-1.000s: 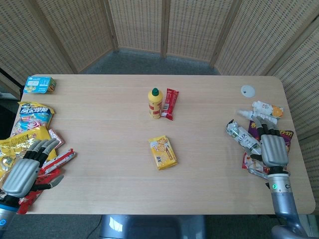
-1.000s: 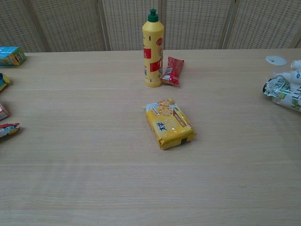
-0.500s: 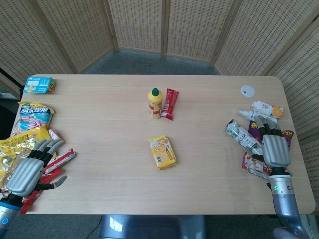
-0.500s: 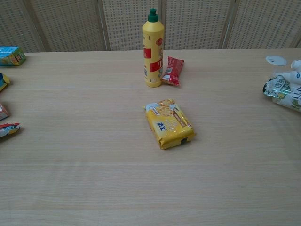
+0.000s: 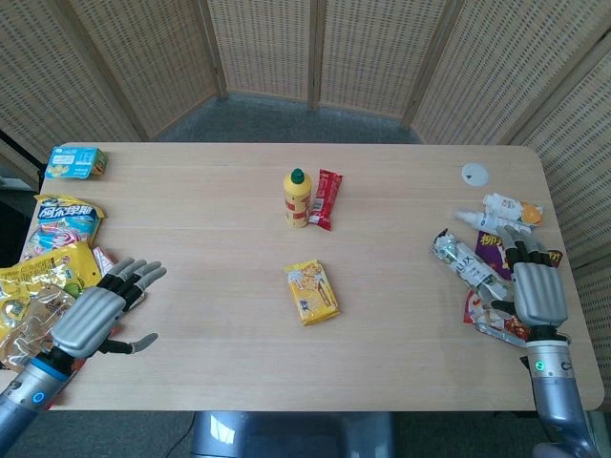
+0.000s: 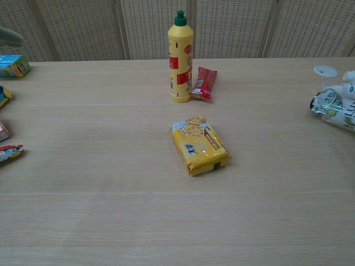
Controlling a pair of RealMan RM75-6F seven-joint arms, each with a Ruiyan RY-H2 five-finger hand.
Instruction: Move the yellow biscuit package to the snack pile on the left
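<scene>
Yellow biscuit package [image 5: 311,293] lies flat, yellow bottle [image 5: 297,197] (upright) behind it.

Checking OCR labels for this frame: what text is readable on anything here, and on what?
No text can be read for certain.
Yellow biscuit package: blue mark on the front, too blurred to read.
Yellow bottle: red label, print too small.
Blue snack bag in the left pile: characters too blurred to quote.
Red packet: print illegible.

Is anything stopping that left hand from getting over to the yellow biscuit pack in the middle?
Probably not. The left hand is open and empty, and only bare table lies between it and the yellow biscuit package, which lies alone.
</scene>
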